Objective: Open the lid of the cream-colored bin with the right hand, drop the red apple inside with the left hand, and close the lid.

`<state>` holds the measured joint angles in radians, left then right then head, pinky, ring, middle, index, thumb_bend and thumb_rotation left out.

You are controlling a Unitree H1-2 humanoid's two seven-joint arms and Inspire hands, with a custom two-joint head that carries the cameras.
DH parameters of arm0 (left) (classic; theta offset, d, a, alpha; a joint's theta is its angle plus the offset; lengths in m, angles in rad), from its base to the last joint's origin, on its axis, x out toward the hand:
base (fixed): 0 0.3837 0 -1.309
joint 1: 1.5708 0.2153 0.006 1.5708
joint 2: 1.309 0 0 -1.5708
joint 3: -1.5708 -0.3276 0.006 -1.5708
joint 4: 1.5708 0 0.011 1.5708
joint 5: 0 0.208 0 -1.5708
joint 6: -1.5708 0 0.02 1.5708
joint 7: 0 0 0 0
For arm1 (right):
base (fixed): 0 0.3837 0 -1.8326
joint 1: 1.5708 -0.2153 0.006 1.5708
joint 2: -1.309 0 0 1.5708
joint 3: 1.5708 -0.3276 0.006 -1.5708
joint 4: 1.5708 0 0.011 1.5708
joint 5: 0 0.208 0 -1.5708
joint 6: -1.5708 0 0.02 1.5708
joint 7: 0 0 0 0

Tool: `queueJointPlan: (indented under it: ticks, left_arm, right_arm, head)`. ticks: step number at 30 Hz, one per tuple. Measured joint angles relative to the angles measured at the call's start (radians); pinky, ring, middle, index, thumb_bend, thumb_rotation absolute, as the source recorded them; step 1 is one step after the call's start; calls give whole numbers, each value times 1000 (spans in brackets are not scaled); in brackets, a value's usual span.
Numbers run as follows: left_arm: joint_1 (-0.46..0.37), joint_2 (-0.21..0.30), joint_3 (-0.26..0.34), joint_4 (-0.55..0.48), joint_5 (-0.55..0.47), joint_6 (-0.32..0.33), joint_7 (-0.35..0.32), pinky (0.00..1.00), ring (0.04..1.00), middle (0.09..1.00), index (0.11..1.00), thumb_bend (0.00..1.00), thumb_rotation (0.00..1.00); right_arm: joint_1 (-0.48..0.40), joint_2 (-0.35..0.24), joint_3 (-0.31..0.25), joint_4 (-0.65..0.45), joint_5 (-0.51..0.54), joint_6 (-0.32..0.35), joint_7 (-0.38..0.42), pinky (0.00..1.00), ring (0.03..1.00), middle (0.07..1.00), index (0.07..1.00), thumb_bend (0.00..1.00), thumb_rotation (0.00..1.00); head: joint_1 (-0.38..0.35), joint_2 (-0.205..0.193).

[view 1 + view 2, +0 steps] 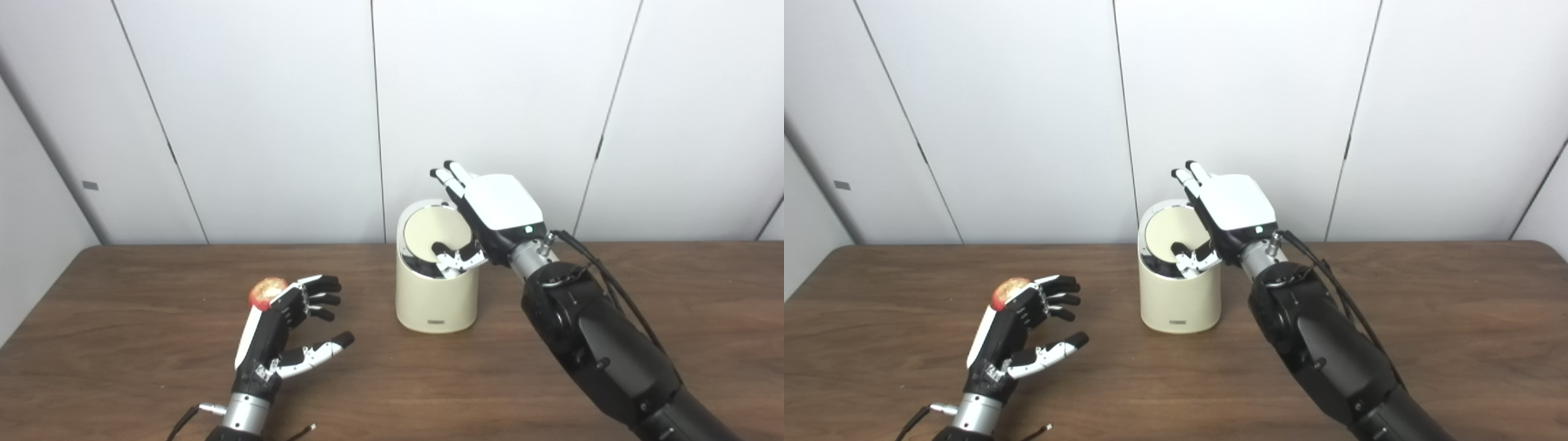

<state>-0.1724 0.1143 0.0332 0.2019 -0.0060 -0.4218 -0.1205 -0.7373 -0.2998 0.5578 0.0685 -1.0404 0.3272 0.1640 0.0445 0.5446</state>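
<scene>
One cream-colored bin stands upright on the brown wooden bench, its long axis vertical and its mouth facing up, near the bench's far edge and roughly at mid-width. Its round lid is shut, lying flush in the sloping top, and the shiny ring around it shows as a dark band along the near rim. The right robot hand hangs over the bin's right side, back of the hand up, fingers stretched toward the wall above the lid's far rim and the thumb lying down across the shiny rim and the lid's lower part; whether it actually pinches the lid cannot be told. One red apple, with a pale yellowish patch on top, sits on the bench well left of the bin. The left robot hand is just in front of the apple on its right, part shut, fingers spread and curled, thumb apart below, palm facing right; its knuckles overlap the apple in view, and contact cannot be judged.
</scene>
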Motion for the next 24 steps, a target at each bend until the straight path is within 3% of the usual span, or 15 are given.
queueJointPlan:
  ticks: [10, 19, 24]
  left_arm:
    - [-1, -1, 0, 2, -12, 6, -6, 578, 685, 731, 745, 680, 27]
    - [-7, -1, -5, 8, -7, 5, -7, 580, 680, 727, 741, 691, 59]
    - [-7, 0, -5, 9, -7, 5, -7, 588, 689, 733, 745, 693, 63]
  right_arm:
    - [-1, 2, -35, 5, -11, -25, 22, 825, 910, 983, 960, 965, 345]
    - [51, 46, -190, -12, 103, -22, -1, 752, 881, 941, 929, 952, 330]
    - [67, 48, -283, -44, 174, -4, 1, 641, 836, 938, 920, 929, 342]
  head:
    - [-9, -8]
    - [-15, -15]
    - [-18, -15]
